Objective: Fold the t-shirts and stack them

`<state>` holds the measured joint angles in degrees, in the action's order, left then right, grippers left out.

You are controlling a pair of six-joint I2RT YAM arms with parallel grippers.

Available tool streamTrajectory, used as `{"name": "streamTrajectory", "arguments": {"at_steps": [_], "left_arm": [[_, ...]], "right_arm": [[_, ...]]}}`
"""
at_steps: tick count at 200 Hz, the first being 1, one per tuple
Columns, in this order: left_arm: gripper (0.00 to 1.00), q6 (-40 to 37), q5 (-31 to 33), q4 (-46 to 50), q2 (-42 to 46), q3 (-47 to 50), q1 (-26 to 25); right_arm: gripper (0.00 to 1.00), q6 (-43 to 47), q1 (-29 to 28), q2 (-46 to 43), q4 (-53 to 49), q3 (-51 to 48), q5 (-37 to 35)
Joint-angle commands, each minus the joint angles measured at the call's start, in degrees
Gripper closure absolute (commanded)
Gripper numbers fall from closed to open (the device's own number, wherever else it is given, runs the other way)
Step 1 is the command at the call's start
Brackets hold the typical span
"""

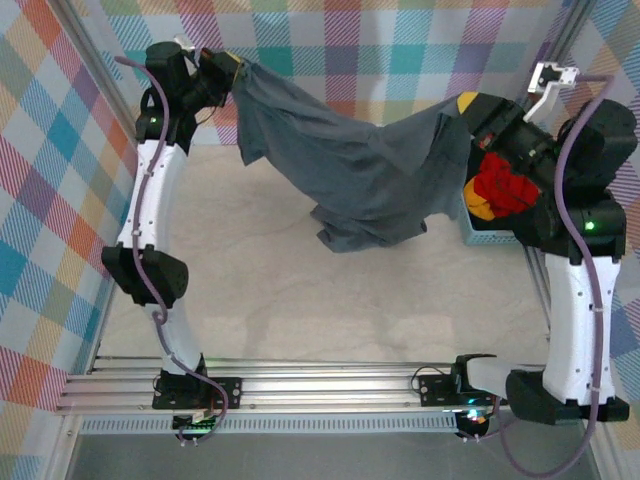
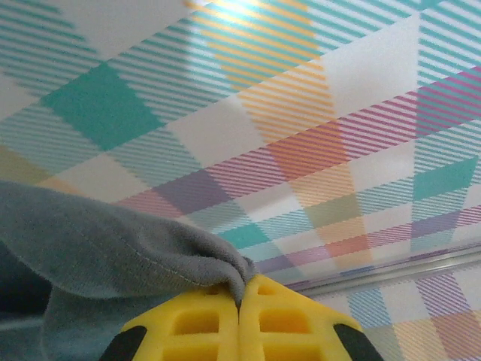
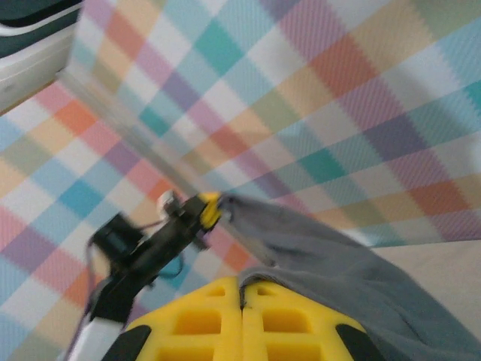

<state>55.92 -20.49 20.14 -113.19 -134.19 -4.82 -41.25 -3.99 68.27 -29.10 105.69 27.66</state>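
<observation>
Above the beige table (image 1: 300,300), the slate-grey t-shirt (image 1: 350,170) hangs stretched (middle sagging).

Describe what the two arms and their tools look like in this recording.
The left arm and right arm have white links with bulky black joints and black bases. A pale purple cable runs along each arm. The left tool and right tool are yellow, moulded with square pockets, with black patches at their outer edges. A green light glows on the right arm.
</observation>
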Motion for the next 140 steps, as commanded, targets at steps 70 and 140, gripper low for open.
{"name": "streamTrajectory", "arguments": {"at_steps": [70, 140], "left_arm": [[1.00, 1.76, -3.90, 2.26, -9.19, -6.17, -1.16], [1.00, -2.30, -5.55, 12.54, -18.41, -19.38, -1.93]], "right_arm": [[1.00, 0.98, -29.14, 2.86, 13.07, -20.85, 7.11], [1.00, -1.65, -47.52, 22.04, 20.34, -20.98, 1.32]]}}
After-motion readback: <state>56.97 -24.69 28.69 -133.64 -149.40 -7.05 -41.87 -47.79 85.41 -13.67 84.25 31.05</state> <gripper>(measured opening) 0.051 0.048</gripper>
